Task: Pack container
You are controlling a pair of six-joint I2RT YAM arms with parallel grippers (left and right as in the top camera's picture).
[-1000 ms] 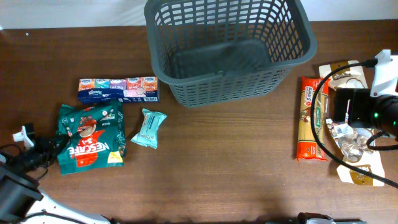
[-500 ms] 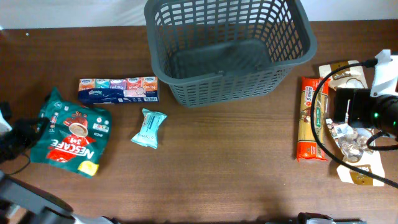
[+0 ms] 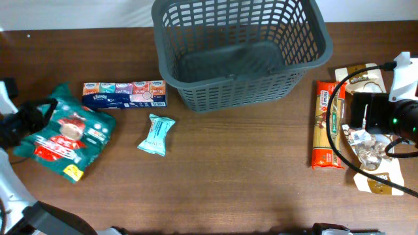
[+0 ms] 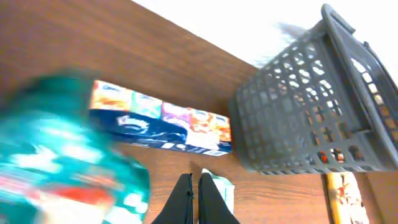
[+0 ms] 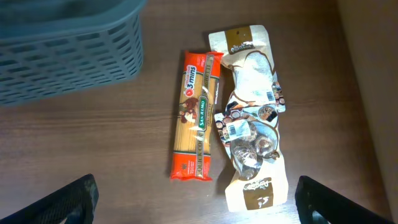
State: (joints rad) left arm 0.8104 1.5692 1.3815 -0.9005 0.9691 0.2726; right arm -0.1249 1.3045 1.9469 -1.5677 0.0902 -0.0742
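Left gripper, shut but empty beside the coffee bag, has swung it leftward and tilted it, so packing has likely begun; the basket sits empty at the table's far edge, and the right gripper is spread wide.

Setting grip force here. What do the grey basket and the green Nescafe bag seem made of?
The basket: moulded plastic, matte grey, judging by its rigid lattice walls and thick rim. The green bag: glossy flexible film, probably plastic or foil laminate; its printed surface creases and shines.
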